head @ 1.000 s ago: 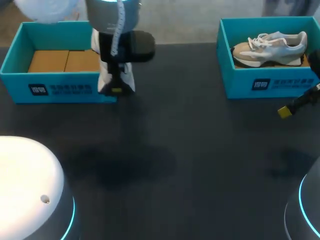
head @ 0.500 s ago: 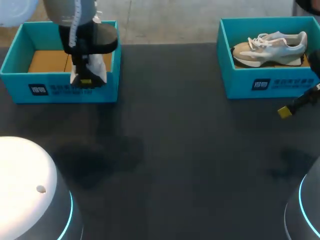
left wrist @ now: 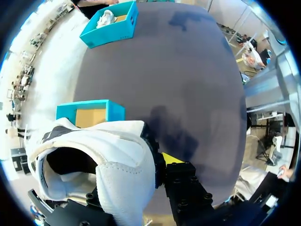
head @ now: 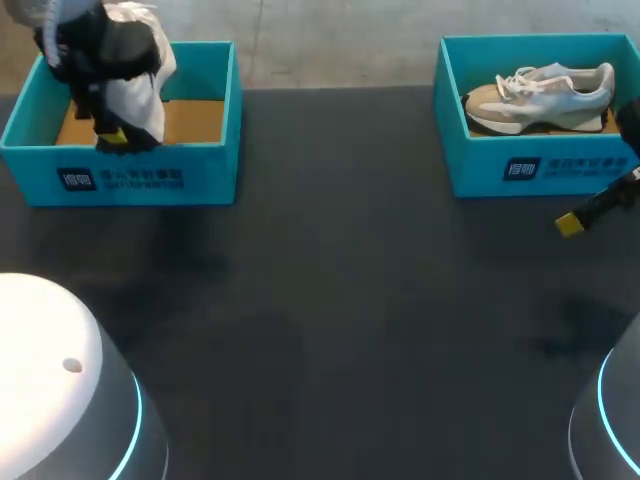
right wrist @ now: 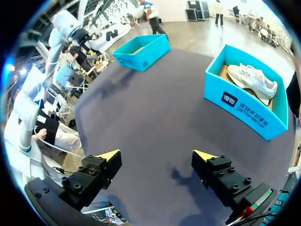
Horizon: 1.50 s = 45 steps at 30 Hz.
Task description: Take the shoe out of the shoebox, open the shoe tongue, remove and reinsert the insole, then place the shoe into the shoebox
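Note:
A white shoe (head: 140, 75) hangs over the left blue shoebox (head: 150, 176), with my left gripper (head: 113, 137) shut on it. In the left wrist view the shoe (left wrist: 113, 155) fills the space between the fingers, its opening facing the camera. That shoebox (left wrist: 89, 109) lies below, its brown floor showing. A second, beige-and-white shoe (head: 540, 92) lies in the right blue shoebox (head: 530, 168). My right gripper (head: 568, 224) hovers in front of that box, open and holding nothing (right wrist: 157, 155). From the right wrist, the right shoebox (right wrist: 242, 106) lies ahead and the left one (right wrist: 141, 52) farther off.
The dark table (head: 360, 300) stretches between and in front of the two boxes. The boxes stand at the back left and back right corners. My robot's white bases sit at the lower corners of the head view.
My left arm has carried the white shoe leftward and back, from the left box's front right corner to above its inside. The right arm has stayed still.

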Available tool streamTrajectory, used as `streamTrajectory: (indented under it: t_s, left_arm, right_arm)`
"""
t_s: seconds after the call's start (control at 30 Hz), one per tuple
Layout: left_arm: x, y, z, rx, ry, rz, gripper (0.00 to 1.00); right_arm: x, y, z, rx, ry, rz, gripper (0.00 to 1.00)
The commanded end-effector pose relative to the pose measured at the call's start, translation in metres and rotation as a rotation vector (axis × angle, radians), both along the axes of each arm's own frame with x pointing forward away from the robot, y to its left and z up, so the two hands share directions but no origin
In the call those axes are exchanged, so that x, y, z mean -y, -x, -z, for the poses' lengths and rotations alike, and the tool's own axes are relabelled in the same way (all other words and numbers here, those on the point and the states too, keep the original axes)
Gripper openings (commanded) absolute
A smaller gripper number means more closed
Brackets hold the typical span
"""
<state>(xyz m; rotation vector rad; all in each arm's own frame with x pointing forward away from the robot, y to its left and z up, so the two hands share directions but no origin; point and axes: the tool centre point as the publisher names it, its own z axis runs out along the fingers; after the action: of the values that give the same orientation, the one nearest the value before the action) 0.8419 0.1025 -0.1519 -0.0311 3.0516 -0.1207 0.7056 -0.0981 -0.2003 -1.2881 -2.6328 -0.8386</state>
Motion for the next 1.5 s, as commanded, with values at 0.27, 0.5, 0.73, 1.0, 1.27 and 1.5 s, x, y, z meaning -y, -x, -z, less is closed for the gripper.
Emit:
streamTrajectory:
  t_s: [0.27,0.5,0.73,1.0,1.27,1.5]
  left_arm:
    - [-0.024,-0.018,-0.007,-0.053,-0.005,0.055,0.0]
    - [-0.024,-0.018,-0.007,-0.053,-0.005,0.055,0.0]
    - [-0.024,-0.018,-0.007,-0.053,-0.005,0.055,0.0]
    - [-0.029,-0.019,-0.007,-0.046,-0.017,0.041,0.0]
    - [-0.065,-0.028,-0.009,-0.036,-0.002,0.057,0.0]
    - [-0.088,-0.041,-0.007,-0.044,-0.019,0.084,0.0]
  right_arm:
    - [0.0,0.001,0.001,0.001,0.001,0.001,1.0]
    - [0.0,0.001,0.001,0.001,0.001,0.001,1.0]
    - [0.0,0.001,0.001,0.001,0.001,0.001,1.0]
    - [0.0,0.001,0.001,0.001,0.001,0.001,1.0]
    - [0.0,0.001,0.001,0.001,0.001,0.001,1.0]
    - [0.0,0.001,0.001,0.001,0.001,0.001,1.0]
